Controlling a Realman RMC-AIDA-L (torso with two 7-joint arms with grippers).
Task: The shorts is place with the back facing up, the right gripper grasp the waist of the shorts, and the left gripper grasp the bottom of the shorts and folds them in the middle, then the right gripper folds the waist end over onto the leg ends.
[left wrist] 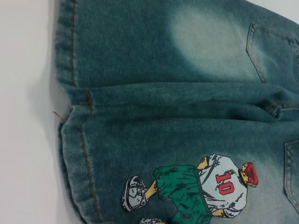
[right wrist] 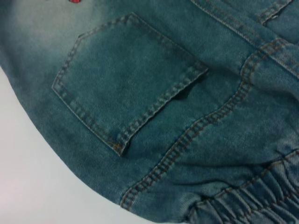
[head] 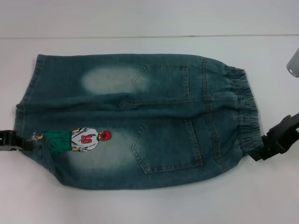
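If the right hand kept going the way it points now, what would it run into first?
Most likely the waist of the shorts: the right hand sits just beside the ruffled elastic, pointing inward at it. Height above the cloth is unclear.

Both the left hand (head: 18,141) and right hand (head: 261,151) are partly cropped; their finger states stay unclear.

1. shorts (head: 140,121) lie flat on the table (head: 149,205), back side up, lengthwise across the robot's front
2. waist (head: 245,112) at the right end, leg ends (head: 25,100) at the left end
3. two back pockets in the right half, one farther from the robot (head: 161,79), one nearer (head: 168,147)
4. cartoon print (head: 81,140) on the near leg, close to the left hem
5. left gripper (head: 16,142) at the left edge, touching the near leg's hem
6. right gripper (head: 275,140) just beside the waist's near right corner
7. a round object (head: 294,63) at far right edge, apart from the shorts
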